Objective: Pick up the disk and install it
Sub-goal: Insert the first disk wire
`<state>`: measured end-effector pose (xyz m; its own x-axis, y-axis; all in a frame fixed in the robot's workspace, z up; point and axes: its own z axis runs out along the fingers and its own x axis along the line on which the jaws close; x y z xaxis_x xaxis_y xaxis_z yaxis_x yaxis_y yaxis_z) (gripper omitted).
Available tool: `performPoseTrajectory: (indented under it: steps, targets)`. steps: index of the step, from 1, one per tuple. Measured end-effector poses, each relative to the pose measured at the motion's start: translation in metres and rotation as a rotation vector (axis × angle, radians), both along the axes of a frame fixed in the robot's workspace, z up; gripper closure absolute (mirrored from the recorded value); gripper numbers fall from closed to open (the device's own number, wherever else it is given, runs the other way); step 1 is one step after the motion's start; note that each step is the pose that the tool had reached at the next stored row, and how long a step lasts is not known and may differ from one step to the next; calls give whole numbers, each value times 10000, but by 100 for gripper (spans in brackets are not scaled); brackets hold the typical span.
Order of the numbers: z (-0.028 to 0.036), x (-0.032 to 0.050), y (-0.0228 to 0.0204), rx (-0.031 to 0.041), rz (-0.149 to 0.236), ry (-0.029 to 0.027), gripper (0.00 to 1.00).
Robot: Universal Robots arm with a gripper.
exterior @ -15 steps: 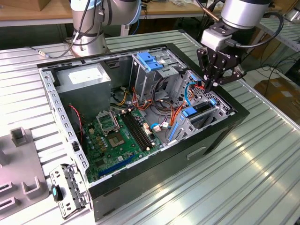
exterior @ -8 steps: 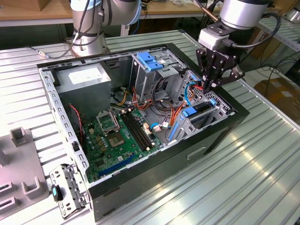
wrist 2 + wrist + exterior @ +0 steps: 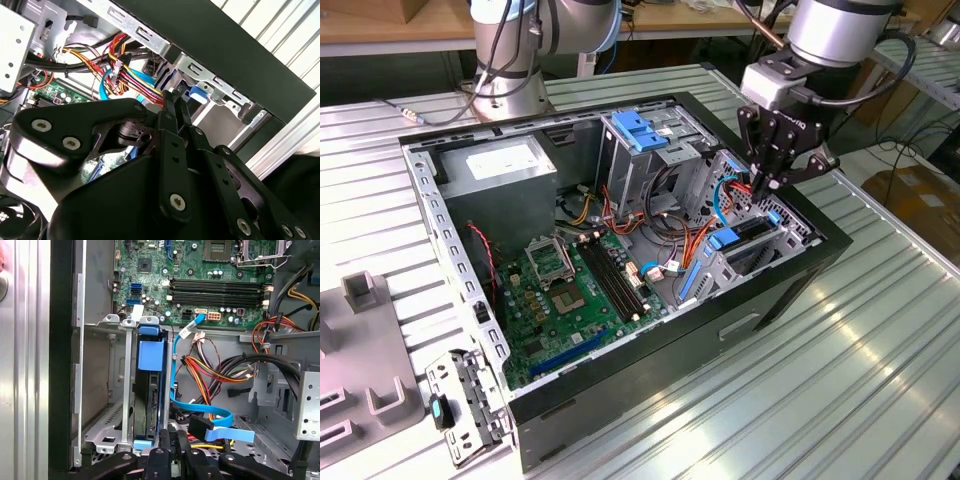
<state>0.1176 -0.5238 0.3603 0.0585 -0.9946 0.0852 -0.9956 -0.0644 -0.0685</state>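
Scanning the exterior view from its left: loose grey brackets (image 3: 365, 345) lie on the ribbed table (image 3: 840, 370), then the open computer case (image 3: 620, 250) with its motherboard (image 3: 575, 295), a blue latch plate (image 3: 640, 130) on the upper cage, and, at the exterior view's right, the gripper (image 3: 772, 180) hanging low over the drive bay (image 3: 760, 245). The disk (image 3: 149, 390) stands on edge in that bay, seated between the metal bay walls, near the case's front wall. It reads as a dark slab framed by bright blue rails, with a broad blue tab at one end and a smaller one at the other, closest to the gripper (image 3: 171, 440). In both wrist views the fingers (image 3: 175, 112) are drawn together with no visible gap, just beside the disk's end; whether they actually pinch a tab is probably not settled from these angles. Judgement: installation looks nearly complete. Done well, this step wants pressure straight along the rails, keeping clear of the blue data cable (image 3: 200, 412) and wire bundle (image 3: 215, 372) alongside.
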Motion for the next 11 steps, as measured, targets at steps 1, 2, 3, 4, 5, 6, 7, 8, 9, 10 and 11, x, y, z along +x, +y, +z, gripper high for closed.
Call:
performPoseTrajectory:
  steps: [1, 2, 3, 4, 5, 6, 7, 8, 9, 10, 11]
  targets:
    - [-9, 0, -12, -2, -59, 0, 82]
    - [-17, 0, -27, -1, -106, 0, 82]
    - [-21, 0, -37, -1, -153, 1, 82]
    - [-25, 0, -49, 0, -205, 1, 82]
    - [-27, 0, -55, 1, -229, 1, 82]
    - [-28, 0, -63, 0, -260, 0, 82]
    - [-32, 0, -77, 1, -312, 1, 82]
    - [-33, 0, -83, 0, -357, 1, 82]
    - [-34, 0, -88, 0, -390, 1, 82]
    - [-36, 0, -93, 1, -433, 1, 82]
    - [-37, 0, -98, 1, -468, 1, 82]
